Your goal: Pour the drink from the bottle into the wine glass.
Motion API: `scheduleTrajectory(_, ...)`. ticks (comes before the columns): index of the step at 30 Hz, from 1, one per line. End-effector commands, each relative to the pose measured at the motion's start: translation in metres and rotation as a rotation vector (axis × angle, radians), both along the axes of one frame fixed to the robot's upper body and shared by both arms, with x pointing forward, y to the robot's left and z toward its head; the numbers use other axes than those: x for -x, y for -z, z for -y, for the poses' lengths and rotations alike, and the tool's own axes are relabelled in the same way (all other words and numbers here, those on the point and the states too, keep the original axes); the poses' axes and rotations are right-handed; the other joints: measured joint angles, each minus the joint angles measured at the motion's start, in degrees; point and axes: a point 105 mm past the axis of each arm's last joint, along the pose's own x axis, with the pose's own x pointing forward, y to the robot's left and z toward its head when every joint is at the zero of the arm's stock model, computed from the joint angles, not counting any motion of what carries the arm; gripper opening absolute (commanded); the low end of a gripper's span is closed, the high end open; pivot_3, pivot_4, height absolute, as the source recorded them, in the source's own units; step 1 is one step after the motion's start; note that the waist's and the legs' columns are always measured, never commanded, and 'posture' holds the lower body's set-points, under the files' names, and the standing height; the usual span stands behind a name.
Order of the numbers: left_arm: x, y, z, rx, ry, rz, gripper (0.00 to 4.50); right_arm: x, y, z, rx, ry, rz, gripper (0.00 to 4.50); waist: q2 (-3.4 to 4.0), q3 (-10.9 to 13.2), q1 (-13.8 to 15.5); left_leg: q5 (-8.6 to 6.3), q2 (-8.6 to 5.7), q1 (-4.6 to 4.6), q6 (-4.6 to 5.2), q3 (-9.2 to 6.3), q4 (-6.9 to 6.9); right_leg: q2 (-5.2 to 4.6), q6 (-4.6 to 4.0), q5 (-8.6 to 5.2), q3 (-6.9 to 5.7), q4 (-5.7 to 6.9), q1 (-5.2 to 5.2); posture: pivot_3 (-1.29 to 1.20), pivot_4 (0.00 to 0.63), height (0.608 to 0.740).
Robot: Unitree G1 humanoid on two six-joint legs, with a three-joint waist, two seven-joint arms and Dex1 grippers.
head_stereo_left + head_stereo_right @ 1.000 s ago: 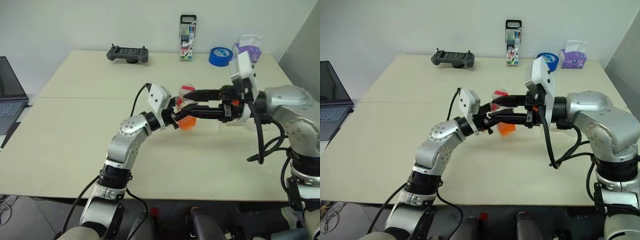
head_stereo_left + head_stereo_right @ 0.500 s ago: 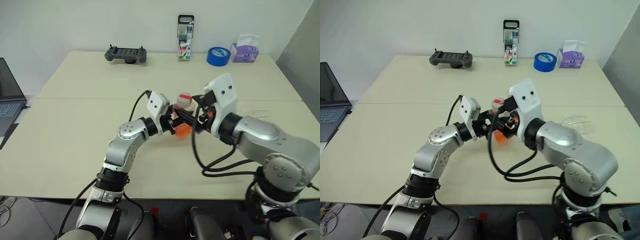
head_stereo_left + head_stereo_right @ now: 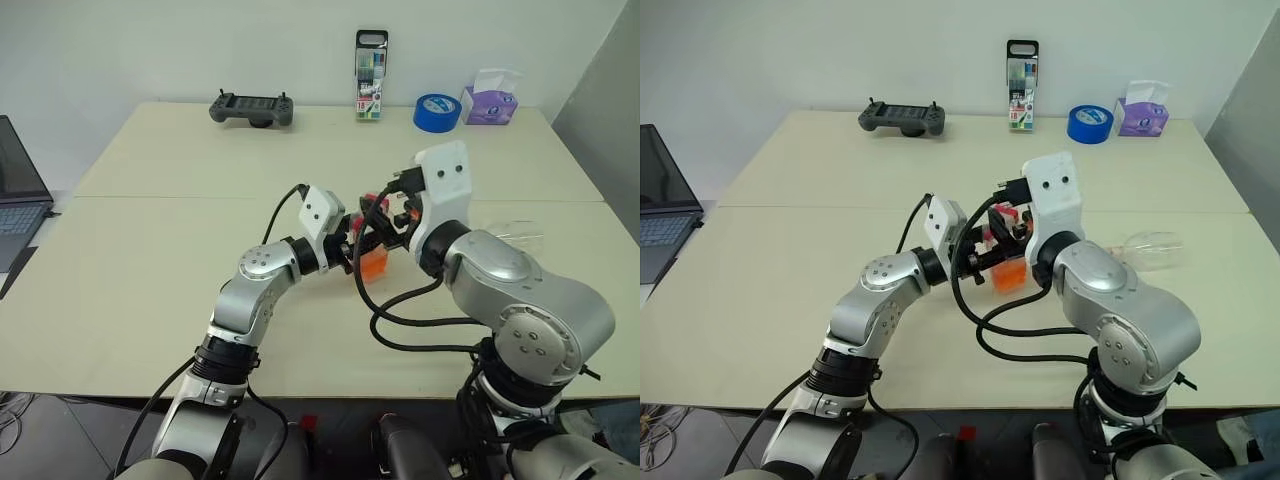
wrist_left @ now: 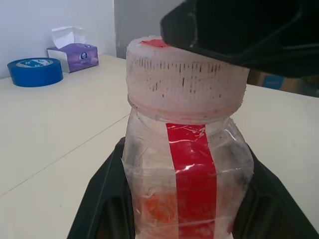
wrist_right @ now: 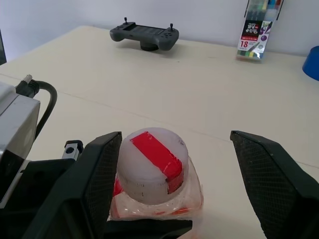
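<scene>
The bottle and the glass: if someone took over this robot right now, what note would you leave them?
Left gripper: shut on the bottle, held upright over the table.
Right gripper: open, one finger on each side of the cap, not gripping it.
Wine glass: on its side on the table to the robot's right, no drink visible in it.
Done: bottle picked up.
Left: remove the cap, stand the glass up, pour the orange-red drink.
</scene>
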Motion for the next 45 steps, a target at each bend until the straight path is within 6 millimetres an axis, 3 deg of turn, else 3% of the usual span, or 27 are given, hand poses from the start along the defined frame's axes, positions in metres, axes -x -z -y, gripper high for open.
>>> scheduleTrajectory(1, 0.005, -0.021, 0.004, 0.025, 0.024, 0.083, 1.82, 0.002, -0.009, -0.004, -0.017, -0.013, 0.028, 3.7, 0.0, 0.0, 0.0, 0.0, 0.0, 0.0, 0.0, 0.01, 0.0, 0.0, 0.0, 0.0, 0.0, 0.0, 0.0, 0.0, 0.15, 0.74)
scheduleTrajectory(7, 0.004, -0.022, 0.003, 0.025, 0.016, 0.086, 1.82, 0.006, -0.003, -0.012, -0.012, -0.052, 0.002, 3.7, 0.0, 0.0, 0.0, 0.0, 0.0, 0.0, 0.0, -0.01, 0.0, 0.0, 0.0, 0.0, 0.0, 0.0, 0.0, 0.0, 0.15, 0.74)
scheduleTrajectory(17, 0.002, -0.022, 0.002, 0.03, 0.005, 0.085, 1.82, 0.002, 0.0, -0.009, 0.001, -0.035, -0.01, 3.7, 0.0, 0.0, 0.0, 0.0, 0.0, 0.0, 0.0, -0.01, 0.0, 0.0, 0.0, 0.0, 0.0, 0.0, 0.0, 0.0, 0.15, 0.74)
scheduleTrajectory(20, 0.001, -0.023, 0.001, 0.031, -0.001, 0.087, 1.82, 0.001, 0.003, -0.007, 0.021, -0.025, -0.024, 3.11, 0.0, 0.0, 0.0, 0.0, -0.01, 0.0, 0.0, 0.0, 0.0, 0.0, 0.0, 0.0, 0.0, -0.01, 0.0, 0.0, 0.15, 0.74)
scheduleTrajectory(24, -0.001, -0.024, 0.0, 0.031, -0.006, 0.09, 1.82, -0.002, 0.003, -0.002, 0.032, 0.003, -0.017, 1.85, 0.0, 0.0, 0.0, 0.0, 0.0, -0.01, 0.0, -0.02, 0.0, 0.0, 0.0, 0.0, -0.01, -0.01, 0.0, 0.0, 0.15, 0.74)
scheduleTrajectory(28, -0.002, -0.026, 0.0, 0.033, -0.008, 0.096, 1.82, -0.009, -0.001, 0.007, 0.065, -0.017, 0.014, 1.86, 0.0, 0.0, 0.0, 0.0, -0.02, 0.0, 0.0, 0.0, 0.01, 0.0, 0.0, 0.0, 0.0, -0.01, 0.0, 0.0, 0.15, 0.74)
scheduleTrajectory(32, -0.004, -0.03, -0.001, 0.037, -0.015, 0.108, 1.82, -0.014, 0.011, 0.007, 0.04, -0.32, -0.041, 1.86, 0.0, 0.0, -0.1, 0.0, -0.08, 0.02, 0.02, 0.06, 0.02, 0.17, 0.01, 0.0, 0.02, -0.08, 0.07, 0.0, 0.15, 0.74)
scheduleTrajectory(35, -0.005, -0.031, -0.002, 0.038, -0.016, 0.111, 1.81, 0.014, 0.003, -0.001, 0.013, -0.743, 0.017, 1.86, -0.01, 0.0, 0.0, -0.01, -0.12, -0.02, 0.04, 0.16, 0.02, 0.18, 0.01, -0.01, 0.01, -0.12, 0.07, 0.0, 0.15, 0.74)
scheduleTrajectory(37, -0.004, -0.031, -0.002, 0.033, -0.01, 0.113, 1.81, 0.026, -0.004, 0.006, 0.004, -0.935, 0.028, 1.86, -0.01, 0.1, 0.0, -0.02, -0.13, -0.05, 0.05, 0.2, 0.0, 0.18, 0.01, -0.01, -0.02, -0.19, 0.08, 0.0, 0.15, 0.74)
scheduleTrajectory(40, -0.002, -0.031, -0.003, 0.028, -0.007, 0.115, 1.81, -0.002, 0.003, 0.015, 0.197, -0.897, -0.007, 1.86, 0.03, 0.1, -0.5, -0.04, -0.1, -0.01, 0.08, 0.25, 0.0, 0.18, 0.01, 0.0, 0.09, -0.2, 0.08, 0.0, 0.15, 0.74)
scheduleTrajectory(45, -0.006, -0.031, -0.007, 0.022, -0.041, 0.125, 1.81, -0.015, 0.006, 0.01, 0.293, -0.895, -0.001, 1.86, 0.03, 0.1, -0.9, -0.03, 0.15, 0.11, 0.09, 0.21, -0.01, 0.45, 0.0, 0.0, 0.04, -0.01, 0.06, 0.0, 0.15, 0.74)
